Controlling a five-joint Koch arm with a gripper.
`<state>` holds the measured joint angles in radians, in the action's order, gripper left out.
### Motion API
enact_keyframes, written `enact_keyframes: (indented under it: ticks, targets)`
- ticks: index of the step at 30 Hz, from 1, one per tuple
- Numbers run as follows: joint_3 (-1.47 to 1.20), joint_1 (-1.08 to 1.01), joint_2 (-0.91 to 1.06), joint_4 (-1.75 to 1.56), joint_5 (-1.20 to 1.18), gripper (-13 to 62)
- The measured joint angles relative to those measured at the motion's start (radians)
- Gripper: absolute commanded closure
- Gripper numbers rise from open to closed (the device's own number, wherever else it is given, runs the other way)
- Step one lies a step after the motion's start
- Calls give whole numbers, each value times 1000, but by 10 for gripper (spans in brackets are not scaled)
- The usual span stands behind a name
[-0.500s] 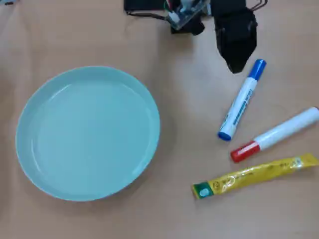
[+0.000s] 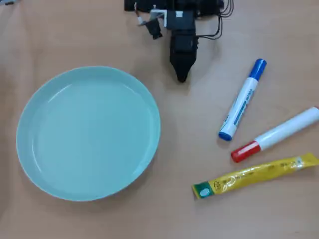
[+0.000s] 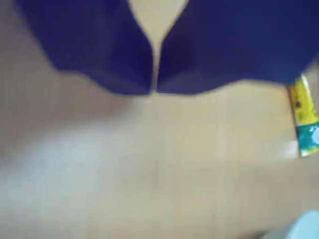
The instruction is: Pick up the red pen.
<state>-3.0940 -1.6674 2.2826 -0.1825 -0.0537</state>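
— Tool state? In the wrist view your jaws meet with only a hairline slit between them, gripping nothing, parked near the arm's base.

— And the red pen?

— Well apart from you on the tabletop, lying slanted between the blue marker and the yellow sachet, cap toward the plate, probably laid out for easy reach.
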Motion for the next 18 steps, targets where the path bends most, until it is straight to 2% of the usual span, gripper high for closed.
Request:
enact_keyframes:
  ticks: [18]
  targets:
    - [0,5,0,0,8,559]
